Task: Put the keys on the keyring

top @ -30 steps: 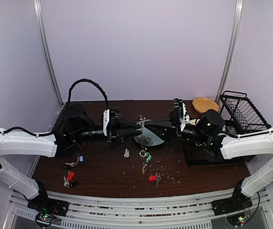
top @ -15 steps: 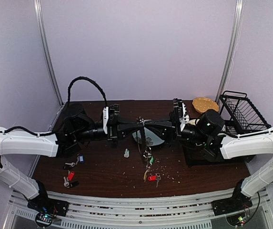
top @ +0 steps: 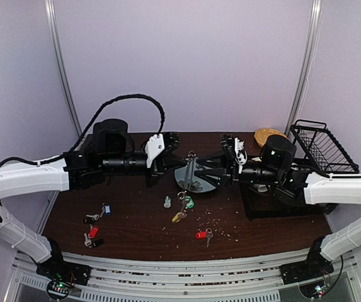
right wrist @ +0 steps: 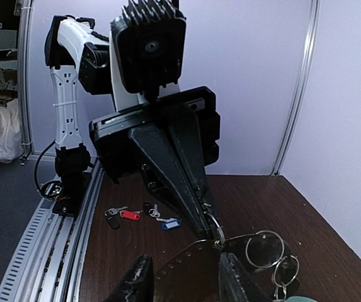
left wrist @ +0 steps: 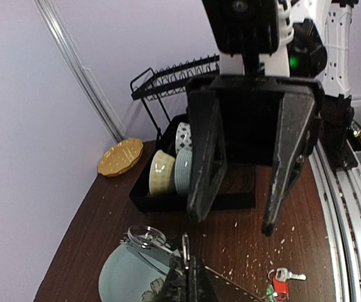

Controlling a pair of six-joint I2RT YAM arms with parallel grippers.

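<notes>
My left gripper (top: 184, 165) is shut on the thin grey keyring (right wrist: 216, 230) and holds it above the pale green plate (top: 206, 184). Its closed fingertips (left wrist: 193, 280) pinch the wire. My right gripper (top: 201, 171) faces it from the right, open. Its fingers (left wrist: 204, 157) are near the ring without touching it. A green-tagged key (top: 189, 202) and a yellow-tagged key (top: 179, 217) dangle below the ring. A red-tagged key (top: 200, 234) lies on the table in front. Blue-tagged (top: 106, 209) and red-tagged (top: 93, 231) keys lie at the left.
A tiny clear bottle (top: 167, 202) stands near the dangling keys. A black tray with bowls (left wrist: 167, 171) sits at the right, with a wire dish rack (top: 322, 148) behind it and a yellow plate (top: 267, 134) at the back. Crumbs are scattered over the brown table (top: 136, 220).
My left gripper closed on the keyring and its arm shifted a little. My right gripper opened and let go of the ring. The hanging green and yellow keys swung left.
</notes>
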